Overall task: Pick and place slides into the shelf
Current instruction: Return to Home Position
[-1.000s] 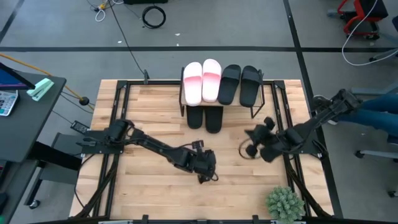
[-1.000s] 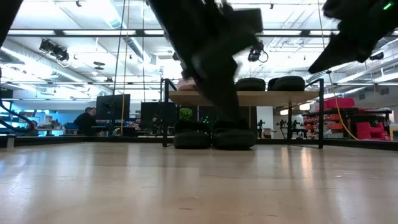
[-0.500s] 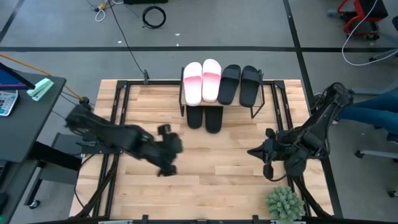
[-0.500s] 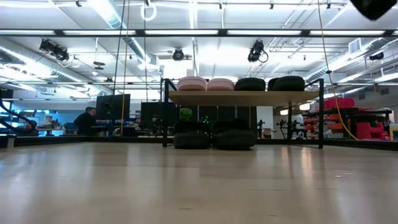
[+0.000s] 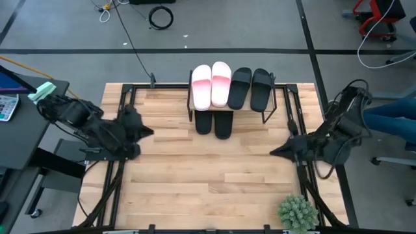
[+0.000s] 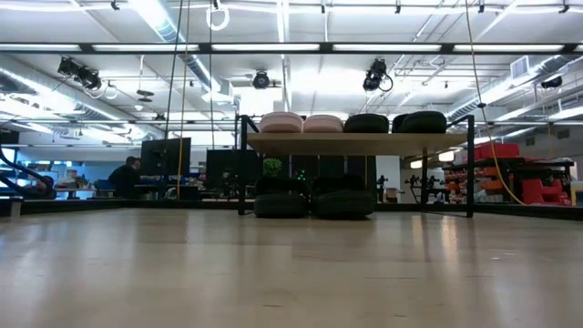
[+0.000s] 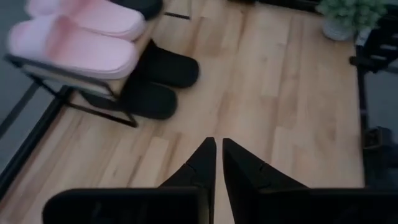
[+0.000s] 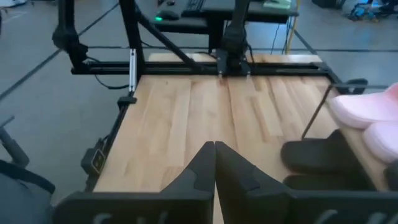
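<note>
The shelf (image 5: 269, 116) stands at the table's far middle. On its slanted wooden board (image 6: 355, 143) lie two pink slides (image 5: 210, 84) and two black slides (image 5: 251, 88), side by side. Two more black slides (image 5: 214, 123) sit under the board, heels toward the near edge. My left gripper (image 5: 148, 130) is shut and empty, pulled back at the table's left edge; its wrist view shows the pink slides (image 7: 74, 50) and the lower black slides (image 7: 155, 84). My right gripper (image 5: 273, 153) is shut and empty at the right edge. Neither gripper shows in the low view.
A small potted plant (image 5: 298, 213) stands at the table's near right corner. Black frame rails (image 5: 123, 110) run along the left and right sides of the table. Bare wooden tabletop (image 5: 208, 169) spreads between the two grippers and in front of the shelf.
My left arm has swung back from the table's middle to its left edge. My right arm has drawn back toward the right edge, and both have left the low view. The slides and the shelf have stayed where they were.
</note>
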You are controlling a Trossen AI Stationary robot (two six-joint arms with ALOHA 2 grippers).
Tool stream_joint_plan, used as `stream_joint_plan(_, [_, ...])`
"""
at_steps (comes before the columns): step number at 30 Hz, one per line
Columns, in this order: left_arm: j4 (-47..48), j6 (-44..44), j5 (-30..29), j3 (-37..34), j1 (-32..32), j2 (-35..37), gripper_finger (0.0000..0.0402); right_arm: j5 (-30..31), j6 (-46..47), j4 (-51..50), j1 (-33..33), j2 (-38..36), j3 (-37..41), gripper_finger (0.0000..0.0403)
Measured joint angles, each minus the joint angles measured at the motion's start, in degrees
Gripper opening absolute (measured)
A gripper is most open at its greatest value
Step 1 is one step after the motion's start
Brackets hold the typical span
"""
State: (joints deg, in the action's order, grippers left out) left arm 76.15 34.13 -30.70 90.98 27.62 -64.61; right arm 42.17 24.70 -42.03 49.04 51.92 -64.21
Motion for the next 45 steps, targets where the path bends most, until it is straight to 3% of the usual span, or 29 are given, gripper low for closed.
stream_joint_plan(4, [-5.3,3.3,-2.5,-9.8,0.0,8.2,0.0038,0.1,-0.7,-1.4,-0.2,-3.8,-0.3,0.0015])
stream_joint_plan(7, [-15.7,3.5,-2.6,-22.0,0.0,15.4,0.0036,-0.3,2.4,-1.5,-0.1,-6.4,3.0,0.0014])
stream_joint_plan(11, [-45.8,-1.5,1.0,-44.0,1.5,23.6,0.0029,-0.8,7.9,10.5,0.9,-8.0,13.8,0.0015])
stream_joint_plan(15, [-81.5,-11.0,13.9,-63.4,1.3,24.8,0.0023,-9.3,0.9,31.2,1.6,-7.1,26.3,0.0017])
stream_joint_plan(18, [-97.4,-12.5,16.5,-71.7,-0.6,25.1,0.0025,-13.3,-3.5,44.8,1.5,-8.5,31.8,0.0016])
stream_joint_plan(24, [-101.1,-10.9,17.6,-77.7,-7.0,26.0,0.0036,-20.9,-14.0,50.3,0.9,-13.8,34.7,0.0014])
stream_joint_plan(29, [-102.1,-12.9,28.7,-78.1,-14.3,27.1,0.0038,-27.3,-19.2,46.1,0.6,-22.1,35.2,0.0014])
stream_joint_plan(32, [-104.3,-14.8,35.0,-78.1,-18.2,27.9,0.0034,-26.7,-19.0,41.3,0.5,-26.9,35.2,0.0014])
stream_joint_plan(37, [-105.5,-14.8,37.7,-78.0,-22.4,28.3,0.0026,-24.6,-19.4,38.7,0.5,-31.7,36.0,0.0014])
stream_joint_plan(41, [-105.3,-12.8,38.5,-78.0,-22.8,27.4,0.0023,-24.7,-20.9,46.1,0.1,-32.3,42.6,0.0014])
stream_joint_plan(45, [-105.7,-12.2,38.6,-78.0,-21.2,26.7,0.0028,-24.7,-16.4,54.9,-0.8,-32.3,51.4,0.0014])
